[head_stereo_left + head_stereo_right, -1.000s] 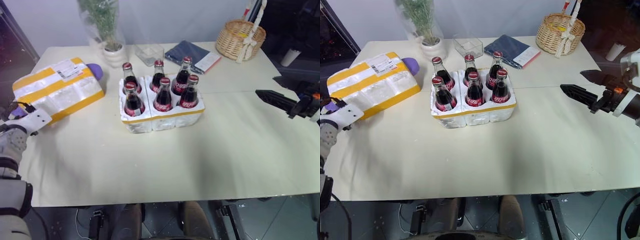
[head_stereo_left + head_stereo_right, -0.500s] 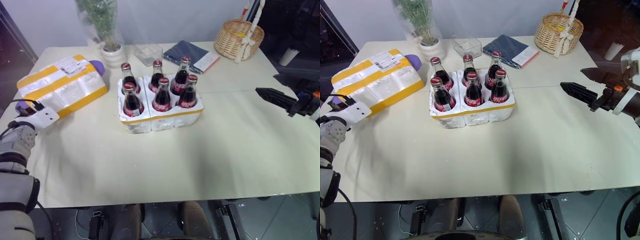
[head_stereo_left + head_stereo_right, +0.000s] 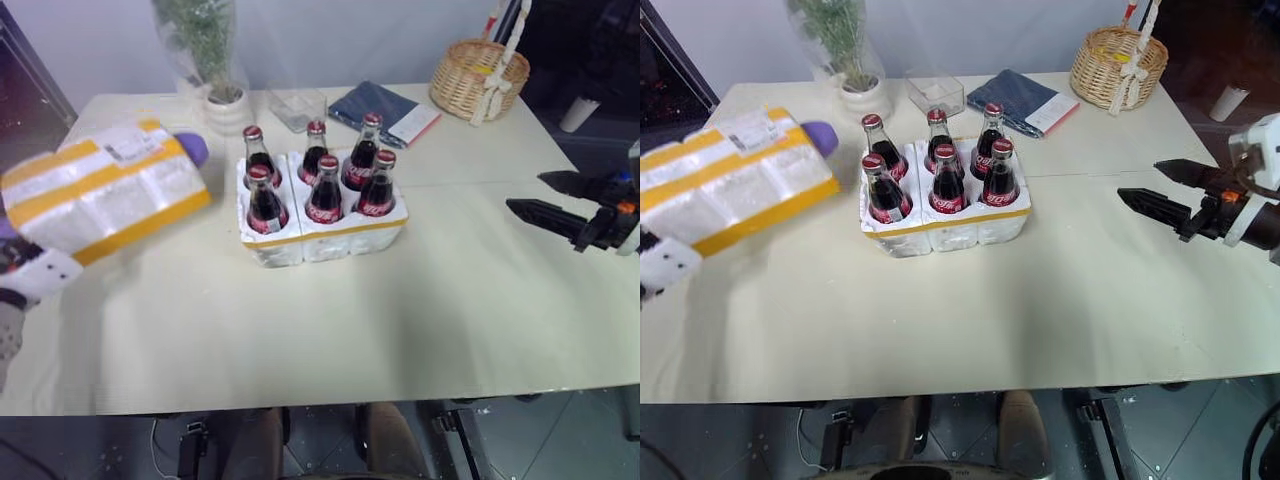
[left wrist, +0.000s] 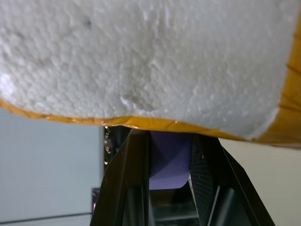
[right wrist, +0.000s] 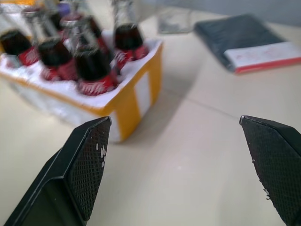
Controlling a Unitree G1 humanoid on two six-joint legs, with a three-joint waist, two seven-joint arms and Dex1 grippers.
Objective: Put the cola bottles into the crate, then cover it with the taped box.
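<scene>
Gripping the box at its near end, our left gripper carries it long axis running away rightward toward the crate. Our right gripper hangs open.

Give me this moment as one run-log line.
cola bottles: all six in crate | taped box: lifted by left gripper | right gripper: open, empty | crate uncovered

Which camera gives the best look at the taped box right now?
The left eye view: the whole taped box shows, yellow bands and label, clamped by the left gripper. The right eye view cuts off the box's left end. The left wrist view shows its styrofoam underside close up.
</scene>
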